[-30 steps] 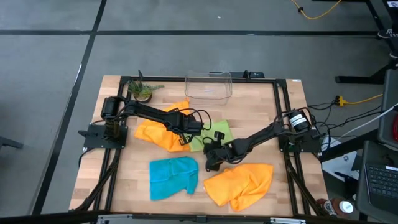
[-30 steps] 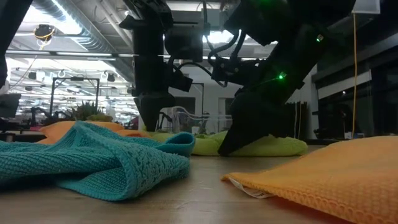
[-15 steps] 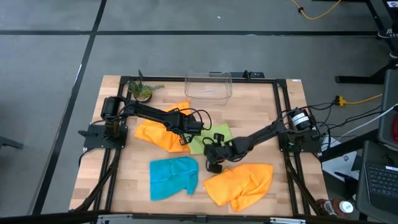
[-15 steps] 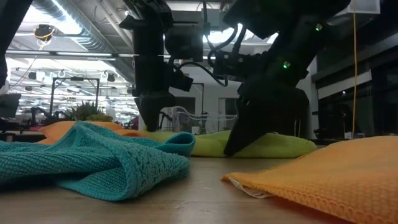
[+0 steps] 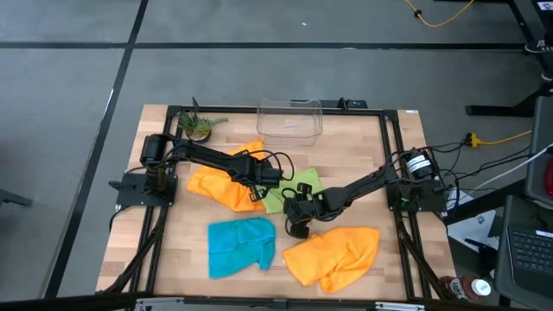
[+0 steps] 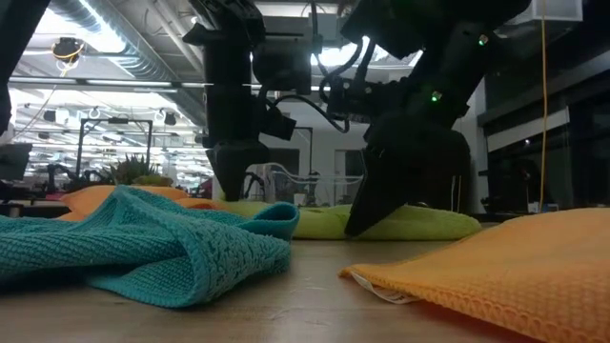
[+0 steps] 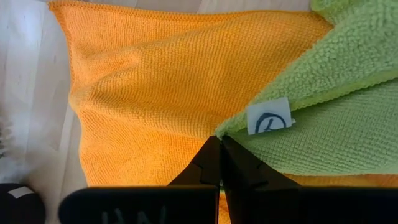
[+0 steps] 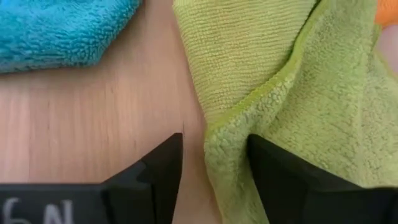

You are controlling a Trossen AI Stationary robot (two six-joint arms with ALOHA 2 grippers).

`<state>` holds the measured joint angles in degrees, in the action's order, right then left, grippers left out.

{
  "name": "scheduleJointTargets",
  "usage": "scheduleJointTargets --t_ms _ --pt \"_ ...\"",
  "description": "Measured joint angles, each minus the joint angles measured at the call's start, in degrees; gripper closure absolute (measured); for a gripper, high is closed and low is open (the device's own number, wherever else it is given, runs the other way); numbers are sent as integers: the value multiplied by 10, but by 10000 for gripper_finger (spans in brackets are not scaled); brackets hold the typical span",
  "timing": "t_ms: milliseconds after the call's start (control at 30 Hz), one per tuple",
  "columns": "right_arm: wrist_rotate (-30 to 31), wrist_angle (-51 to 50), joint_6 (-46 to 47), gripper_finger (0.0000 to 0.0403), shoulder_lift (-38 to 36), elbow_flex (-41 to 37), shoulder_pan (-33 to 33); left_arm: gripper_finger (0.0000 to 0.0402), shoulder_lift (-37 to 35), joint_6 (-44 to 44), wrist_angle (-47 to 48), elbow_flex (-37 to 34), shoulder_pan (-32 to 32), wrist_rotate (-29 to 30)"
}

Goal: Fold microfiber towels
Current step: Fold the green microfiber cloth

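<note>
Four microfiber towels on the table; both end effectors at the lime green towel [image 5: 292, 192].

A white tag [image 7: 268, 116] on the green towel bears a hand-drawn mark, not legible. Count: two orange towels [image 5: 226, 185] [image 5: 335, 255], one lime green at centre, one teal towel [image 5: 240, 245]. Left end effector [image 7: 217, 149] is clenched, tips at the green towel's corner where it overlaps orange. Right end effector [image 8: 214, 165] is released, fingers parted astride the green towel's folded edge.
</note>
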<state>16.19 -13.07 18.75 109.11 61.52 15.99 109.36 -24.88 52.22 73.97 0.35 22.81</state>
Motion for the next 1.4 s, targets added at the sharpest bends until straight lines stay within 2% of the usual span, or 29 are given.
scheduleJointTargets --t_ms 500,600,733,900,1100,1267,1400 --pt "-9 -10 18 285 -9 0 0 401 0 0 -5 0 0 0" --pt "6 -7 18 300 -9 0 0 401 0 0 -5 0 0 0" --pt "7 -10 20 331 -9 0 0 401 0 0 -5 0 0 0" --pt "7 -15 20 392 -12 0 0 401 0 0 -5 0 0 0" --pt "13 -101 18 396 -12 50 0 401 0 0 -5 0 -1 0" --pt "74 -231 18 396 -13 123 8 401 0 0 -5 0 -4 4" --pt "89 -286 23 399 -13 163 8 401 -3 0 -2 0 -10 24"
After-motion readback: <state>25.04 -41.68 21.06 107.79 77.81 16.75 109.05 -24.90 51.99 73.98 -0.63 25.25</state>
